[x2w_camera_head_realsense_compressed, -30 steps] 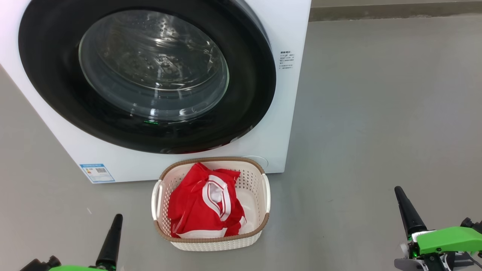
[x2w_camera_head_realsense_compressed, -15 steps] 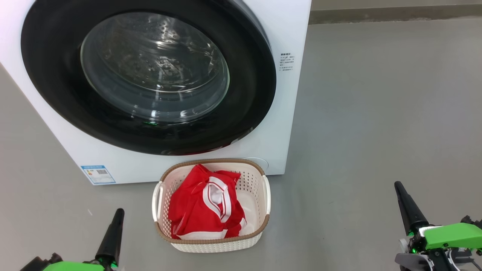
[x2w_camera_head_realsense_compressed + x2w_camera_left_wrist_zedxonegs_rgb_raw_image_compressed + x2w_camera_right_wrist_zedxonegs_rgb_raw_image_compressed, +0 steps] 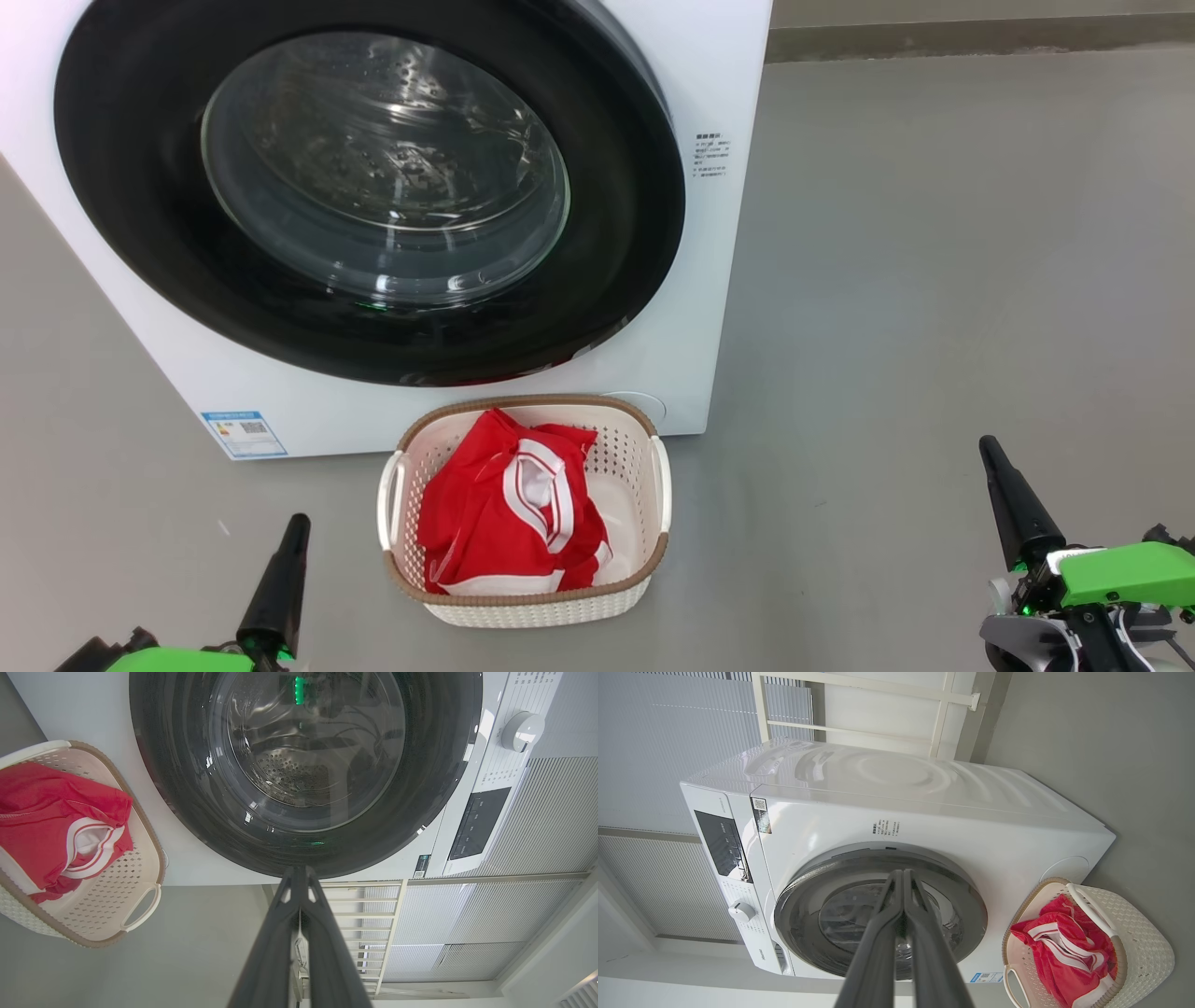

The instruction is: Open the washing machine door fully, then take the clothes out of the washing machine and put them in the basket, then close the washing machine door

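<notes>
Both my claws were clenched on nothing: the left gripper (image 3: 294, 528) at seven o'clock in the head view, the right gripper (image 3: 990, 452) at four. The washing machine door (image 3: 383, 168) lay shut against the washing machine (image 3: 719, 299) at eleven. The clothes (image 3: 485, 523) sat in the basket (image 3: 523, 611) at six. I judged little remained: confirm the latch and hold both arms clear of the basket.
</notes>
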You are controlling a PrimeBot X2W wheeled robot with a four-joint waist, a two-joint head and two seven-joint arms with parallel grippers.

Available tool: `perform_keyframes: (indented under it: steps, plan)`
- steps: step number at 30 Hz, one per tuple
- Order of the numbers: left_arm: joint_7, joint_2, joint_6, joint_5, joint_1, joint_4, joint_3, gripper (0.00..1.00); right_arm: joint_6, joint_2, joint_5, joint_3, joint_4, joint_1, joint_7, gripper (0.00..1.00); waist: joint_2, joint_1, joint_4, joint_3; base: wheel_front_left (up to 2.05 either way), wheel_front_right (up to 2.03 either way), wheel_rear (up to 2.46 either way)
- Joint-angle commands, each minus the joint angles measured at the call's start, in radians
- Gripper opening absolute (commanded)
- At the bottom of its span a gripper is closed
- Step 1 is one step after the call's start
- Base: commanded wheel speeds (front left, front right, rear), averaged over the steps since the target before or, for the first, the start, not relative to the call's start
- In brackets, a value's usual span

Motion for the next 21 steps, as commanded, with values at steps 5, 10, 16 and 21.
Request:
perform_keyframes:
  steps: [5,10,16,21]
  plan:
    - [0.004,0.011,-0.007,-0.010,-0.041,-0.023,0.036,0.00,0.001,-0.015,0.005,0.016,-0.030,-0.043,0.005,0.00,0.0000,0.0000,0.000,0.000,0.00,0.00,0.00]
    - [0.004,0.011,-0.007,-0.010,-0.041,-0.023,0.036,0.00,0.001,-0.015,0.005,0.016,-0.030,-0.043,0.006,0.00,0.0000,0.0000,0.000,0.000,0.00,0.00,0.00]
    - [0.004,0.011,-0.007,-0.010,-0.041,-0.023,0.036,0.00,0.001,-0.015,0.005,0.015,-0.030,-0.043,0.006,0.00,0.0000,0.0000,0.000,0.000,0.00,0.00,0.00]
    - [0.004,0.011,-0.007,-0.010,-0.041,-0.023,0.036,0.00,0.001,-0.014,0.005,0.015,-0.030,-0.043,0.006,0.00,0.0000,0.0000,0.000,0.000,0.00,0.00,0.00]
